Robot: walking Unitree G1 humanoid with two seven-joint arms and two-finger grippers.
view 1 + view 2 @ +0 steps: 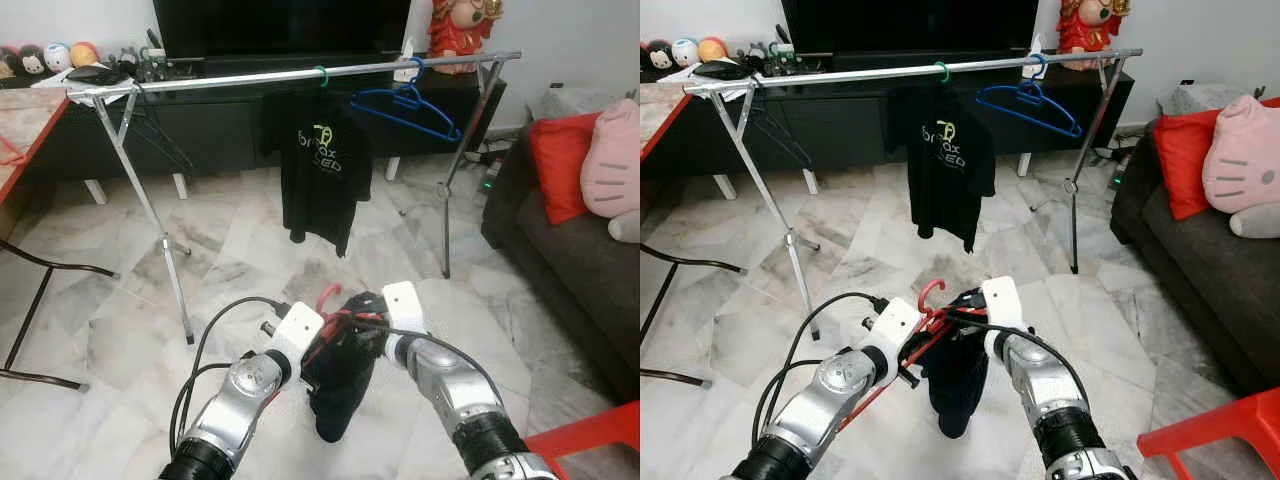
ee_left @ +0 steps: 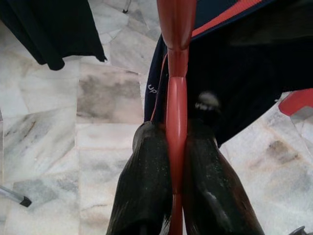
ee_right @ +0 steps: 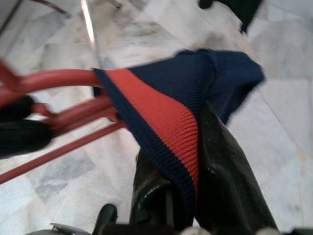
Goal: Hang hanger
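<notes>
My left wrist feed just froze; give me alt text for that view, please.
The left gripper has its two black fingers shut on the red hanger, which runs straight ahead between them. A navy garment with a red collar band hangs on the hanger, above a marble floor.

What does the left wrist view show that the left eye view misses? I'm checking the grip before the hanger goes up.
Left wrist view alone: the left gripper fingers pressed shut on the red hanger. Left eye view alone: the metal rail, the top of the hung black T-shirt, the blue hanger and the right gripper at the dark garment. Both share the red hanger, garment and marble floor.
</notes>
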